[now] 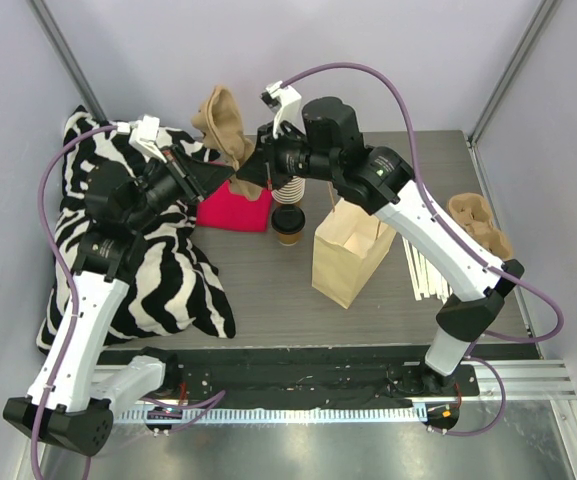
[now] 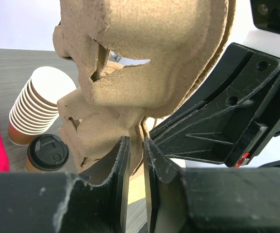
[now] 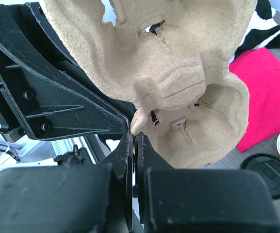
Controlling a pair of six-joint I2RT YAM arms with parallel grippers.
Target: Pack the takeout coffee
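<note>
The takeout coffee (image 1: pixel 288 225), a small brown cup with a black lid, stands on the table between the pink cloth and the paper bag; it also shows as the lidded cup (image 2: pixel 47 153) and as the lid (image 3: pixel 268 174). Both grippers are raised above and behind it, holding a brown moulded pulp cup carrier (image 1: pixel 223 120) upright in the air. My left gripper (image 1: pixel 226 172) (image 2: pixel 136 143) has its jaws nearly together, with the carrier's side edge (image 2: pixel 130 97) between them. My right gripper (image 1: pixel 250 168) (image 3: pixel 134 137) is pinched shut at the carrier's narrow middle.
A stack of white cups (image 1: pixel 290 190) stands just behind the coffee. An open paper bag (image 1: pixel 348 250) stands to its right and a pink cloth (image 1: pixel 236 205) lies to its left. A zebra pillow (image 1: pixel 158 270) fills the left side. Another pulp carrier (image 1: pixel 478 225) and wooden sticks (image 1: pixel 423 270) lie right.
</note>
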